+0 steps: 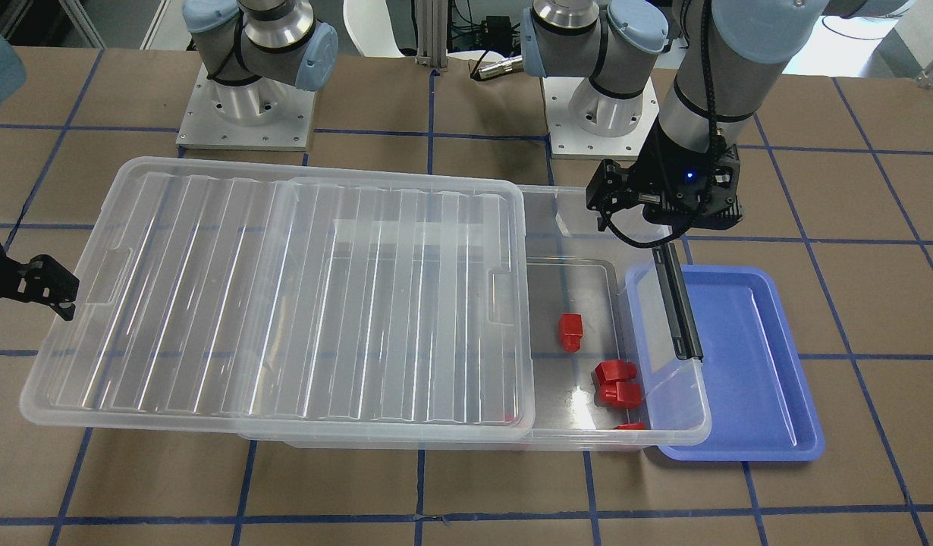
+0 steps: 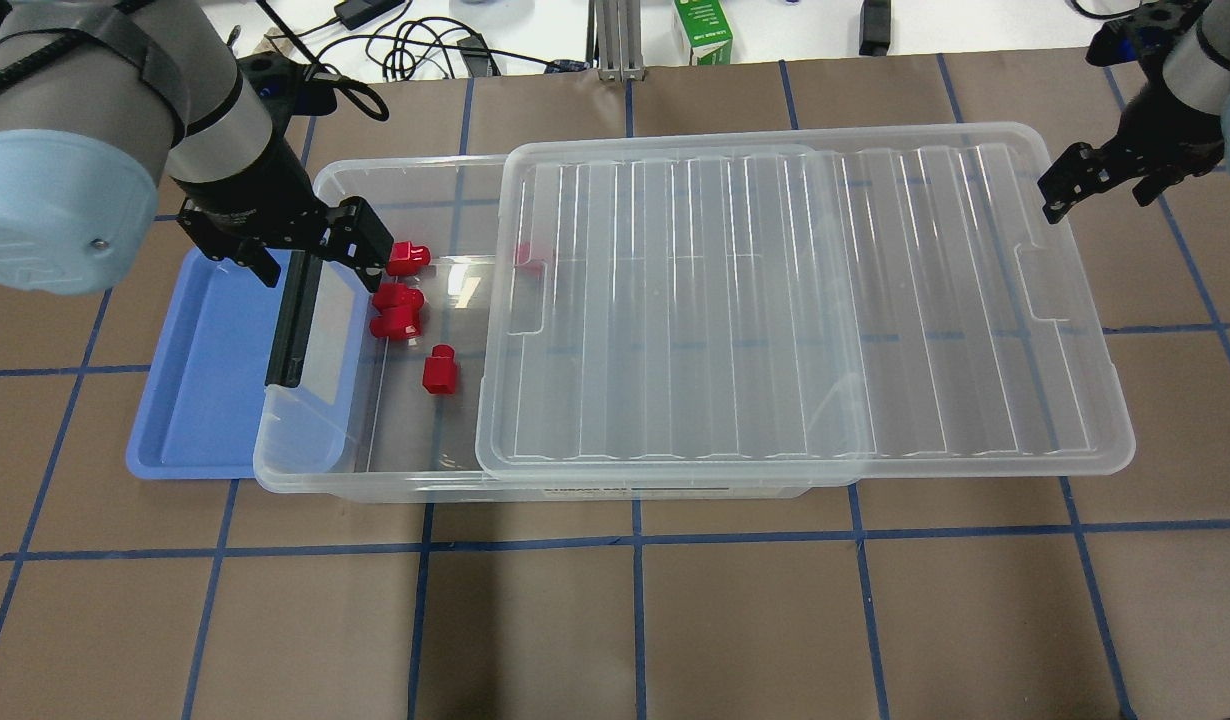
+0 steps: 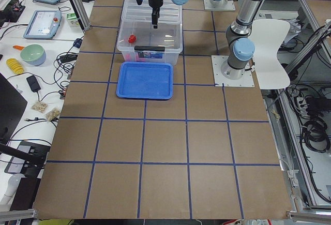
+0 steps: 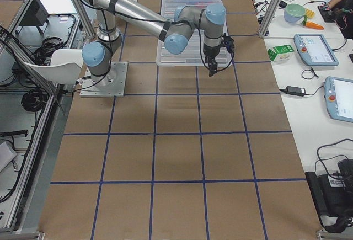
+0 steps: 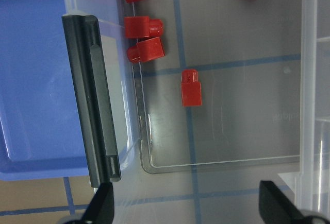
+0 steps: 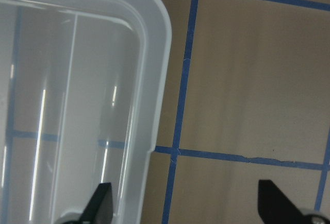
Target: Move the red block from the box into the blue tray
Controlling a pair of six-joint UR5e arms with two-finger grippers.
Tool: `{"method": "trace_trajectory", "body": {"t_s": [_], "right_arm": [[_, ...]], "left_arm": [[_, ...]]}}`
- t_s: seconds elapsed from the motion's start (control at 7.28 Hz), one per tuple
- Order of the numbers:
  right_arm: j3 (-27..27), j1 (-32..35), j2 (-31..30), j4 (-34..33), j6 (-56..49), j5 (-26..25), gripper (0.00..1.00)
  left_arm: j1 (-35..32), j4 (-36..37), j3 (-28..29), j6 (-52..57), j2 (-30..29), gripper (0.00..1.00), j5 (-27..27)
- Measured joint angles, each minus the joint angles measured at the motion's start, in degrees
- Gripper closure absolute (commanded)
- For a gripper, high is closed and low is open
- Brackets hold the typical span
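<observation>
Now the left gripper (image 5: 188,208) hangs wide open and empty over the uncovered end of the box (image 2: 375,485); the lid (image 2: 775,300) covers the rest. The lone red block (image 5: 191,87) on the box floor looks the best target. Grip its flat sides, then lift clear of the black bar (image 5: 93,95) before crossing to the blue tray (image 2: 200,400) just beside. The right gripper (image 6: 188,208), open and empty, is at the lid's far edge. Count: five red blocks, one tray, one box, one lid.
</observation>
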Motion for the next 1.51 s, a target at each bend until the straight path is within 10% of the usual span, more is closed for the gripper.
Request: {"method": "trace_trajectory", "body": {"t_s": [0.69,1.51], "right_arm": [[-10.26,0.82,-7.61,17.88,5.65,0.30,0.00],[-10.99,11.42,-7.31,17.63,23.09,0.31,0.00]], "left_arm": [[-0.08,0.46,-0.13,-0.07,0.16,0.00,0.21],[-0.09,0.57,-0.17,-0.07,0.12,0.00,0.05]]}}
